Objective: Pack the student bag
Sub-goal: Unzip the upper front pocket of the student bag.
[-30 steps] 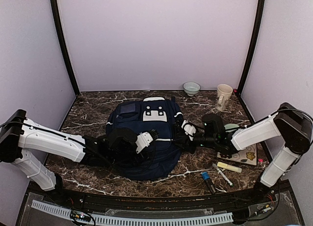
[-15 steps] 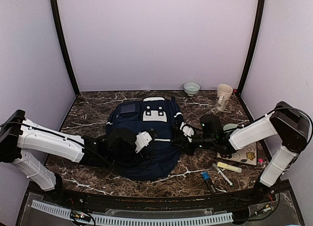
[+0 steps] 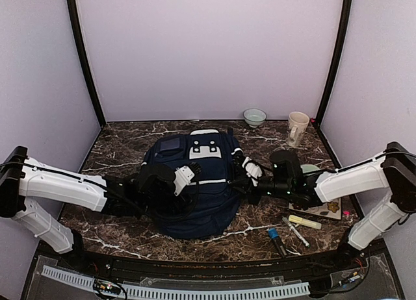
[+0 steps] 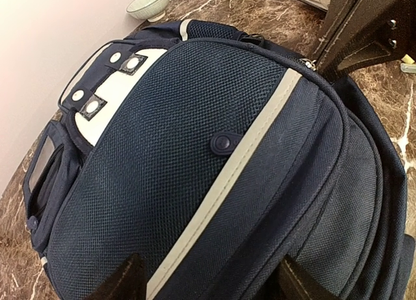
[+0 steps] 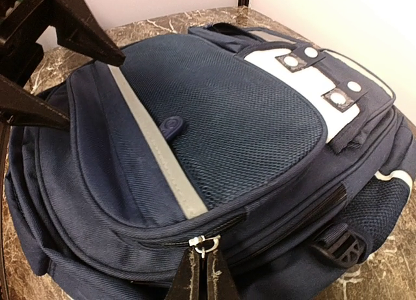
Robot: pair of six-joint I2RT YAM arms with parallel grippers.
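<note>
The student bag (image 3: pixel 195 189) lies flat in the middle of the table, navy with a white stripe (image 4: pixel 224 176) and a grey-white patch (image 5: pixel 312 76). At the bag's right side my right gripper (image 5: pixel 205 264) (image 3: pixel 234 180) is shut on the metal zipper pull (image 5: pixel 207 243) of the front pocket. The zipper looks closed. My left gripper (image 4: pixel 208 287) (image 3: pixel 194 178) stands open over the left part of the front pocket, its fingers (image 4: pixel 123 280) astride the stripe with nothing between them. Its dark fingers (image 5: pixel 71 27) show in the right wrist view.
A small bowl (image 3: pixel 254 117) and a cream mug (image 3: pixel 298 128) stand at the back right. Beside the right arm lie a patterned notebook (image 3: pixel 327 206), a yellow highlighter (image 3: pixel 304 221), pens (image 3: pixel 296 233) and a blue-capped marker (image 3: pixel 275 240).
My right gripper has closed on the zipper pull. My left gripper has shifted a little toward the far end of the bag.
</note>
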